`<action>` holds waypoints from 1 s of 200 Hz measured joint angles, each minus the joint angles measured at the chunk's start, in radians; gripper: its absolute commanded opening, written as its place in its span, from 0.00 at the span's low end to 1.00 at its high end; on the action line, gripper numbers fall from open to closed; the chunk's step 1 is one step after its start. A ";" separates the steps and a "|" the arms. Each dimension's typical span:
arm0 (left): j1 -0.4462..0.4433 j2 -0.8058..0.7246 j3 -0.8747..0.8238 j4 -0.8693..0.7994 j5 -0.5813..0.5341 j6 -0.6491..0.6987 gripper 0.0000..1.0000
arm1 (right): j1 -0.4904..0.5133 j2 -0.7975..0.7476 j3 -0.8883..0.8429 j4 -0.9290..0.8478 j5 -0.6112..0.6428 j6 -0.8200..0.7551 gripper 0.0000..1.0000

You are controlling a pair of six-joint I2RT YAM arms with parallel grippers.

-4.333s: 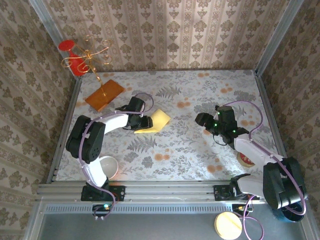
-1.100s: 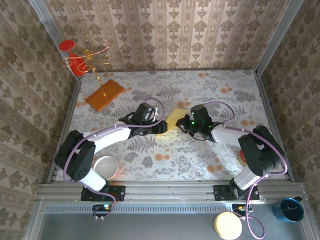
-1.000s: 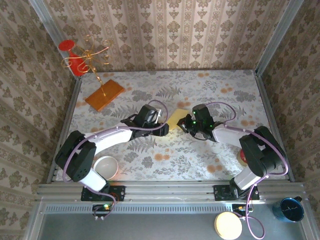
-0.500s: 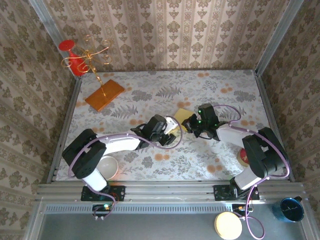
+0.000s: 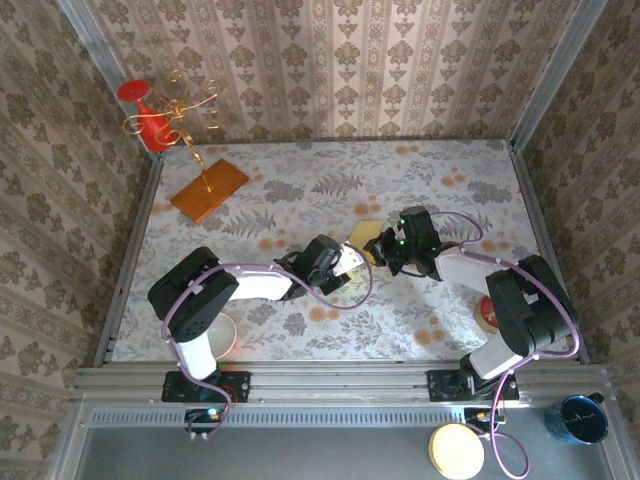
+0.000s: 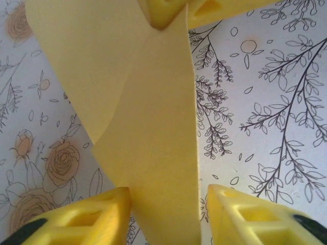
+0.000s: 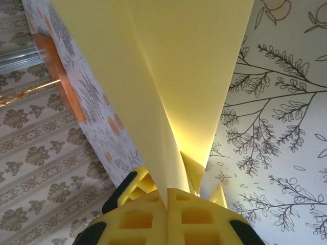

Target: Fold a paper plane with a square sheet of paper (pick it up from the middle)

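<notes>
The folded sheet of paper (image 5: 362,231) is held near the centre of the table (image 5: 450,180), clenched in the right gripper (image 7: 168,191) at its 4 o'clock. Four seconds earlier it was further toward 9 o'clock, at the left gripper (image 6: 166,194), whose fingers are now parted loosely around it.

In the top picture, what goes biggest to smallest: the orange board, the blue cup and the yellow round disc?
1. orange board
2. yellow round disc
3. blue cup, only a little smaller-looking than the disc
</notes>
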 measured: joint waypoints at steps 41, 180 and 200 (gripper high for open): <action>0.001 -0.001 -0.001 0.041 -0.002 0.000 0.36 | 0.000 0.000 0.000 -0.018 -0.005 0.000 0.06; 0.010 -0.001 -0.006 0.058 0.072 -0.039 0.17 | -0.006 0.000 -0.001 -0.032 -0.012 -0.003 0.46; 0.014 0.002 -0.006 0.064 0.088 -0.047 0.15 | -0.023 -0.006 -0.006 -0.061 -0.007 -0.016 0.59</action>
